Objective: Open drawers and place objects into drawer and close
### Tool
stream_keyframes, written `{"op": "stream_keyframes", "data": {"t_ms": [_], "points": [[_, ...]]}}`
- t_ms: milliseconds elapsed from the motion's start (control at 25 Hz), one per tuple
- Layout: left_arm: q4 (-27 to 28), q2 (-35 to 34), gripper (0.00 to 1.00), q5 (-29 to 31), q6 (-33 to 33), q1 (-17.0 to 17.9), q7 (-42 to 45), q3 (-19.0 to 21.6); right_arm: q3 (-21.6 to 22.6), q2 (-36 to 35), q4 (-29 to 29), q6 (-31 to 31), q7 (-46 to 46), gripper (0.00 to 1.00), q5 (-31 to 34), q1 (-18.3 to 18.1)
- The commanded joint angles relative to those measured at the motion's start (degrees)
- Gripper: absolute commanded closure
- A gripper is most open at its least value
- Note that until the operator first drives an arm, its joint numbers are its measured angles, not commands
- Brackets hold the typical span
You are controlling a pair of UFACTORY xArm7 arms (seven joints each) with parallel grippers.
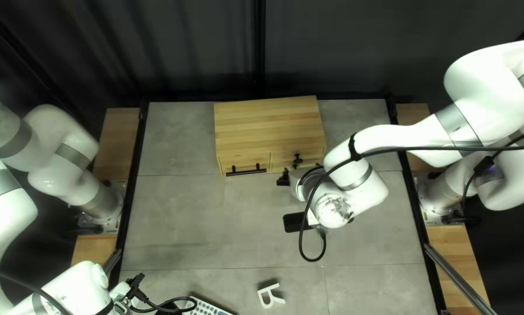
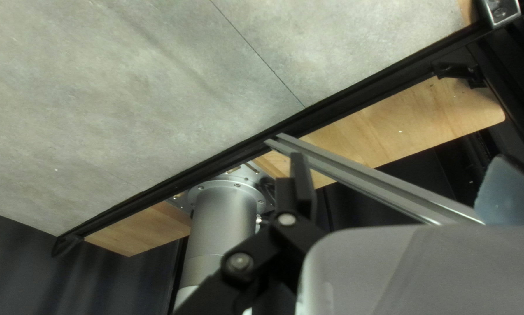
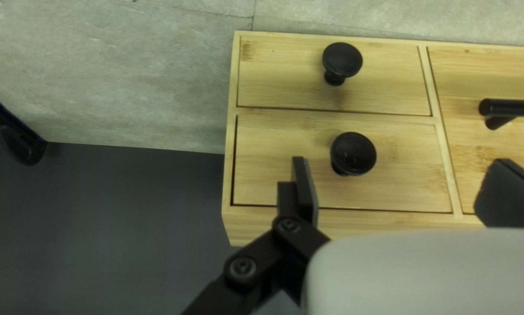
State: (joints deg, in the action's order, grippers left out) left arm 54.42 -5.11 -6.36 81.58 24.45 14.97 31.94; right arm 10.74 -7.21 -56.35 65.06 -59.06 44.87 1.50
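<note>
In the top left view the wooden drawer cabinet (image 1: 267, 125) stands at the back, its drawers closed, with a bar handle (image 1: 246, 172) and a knob (image 1: 297, 159). My right gripper (image 1: 284, 178) is just in front of it. The right wrist view shows this gripper (image 3: 399, 169) open, one knob (image 3: 353, 153) ahead between its fingers, untouched, and another knob (image 3: 342, 60) farther off. My left gripper (image 1: 135, 282) is low at the left; its wrist view shows the gripper (image 2: 399, 175) open and holding nothing. A white letter R (image 1: 270, 296) lies near the front.
A black flat object (image 1: 294, 222) is mounted on the right arm's wrist. A white object with many keys (image 1: 206, 307) is at the near edge, beside the left gripper's cable. In the left wrist view a metal rail (image 2: 372, 181) and an arm base (image 2: 224, 216) stand beyond the table edge.
</note>
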Motion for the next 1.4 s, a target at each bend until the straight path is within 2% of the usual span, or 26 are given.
{"op": "stream_keyframes", "data": {"t_ms": [40,1400], "points": [[0.0,0.0,0.00,0.0,0.0,0.0,0.0,0.0,-0.5,-1.8,-0.8,-0.9,1.2,0.00,-0.8,-0.6],[0.0,0.0,0.00,0.0,0.0,0.0,0.0,0.0,-2.1,-2.0,0.5,-5.1,1.9,0.02,-1.4,-2.6]]}}
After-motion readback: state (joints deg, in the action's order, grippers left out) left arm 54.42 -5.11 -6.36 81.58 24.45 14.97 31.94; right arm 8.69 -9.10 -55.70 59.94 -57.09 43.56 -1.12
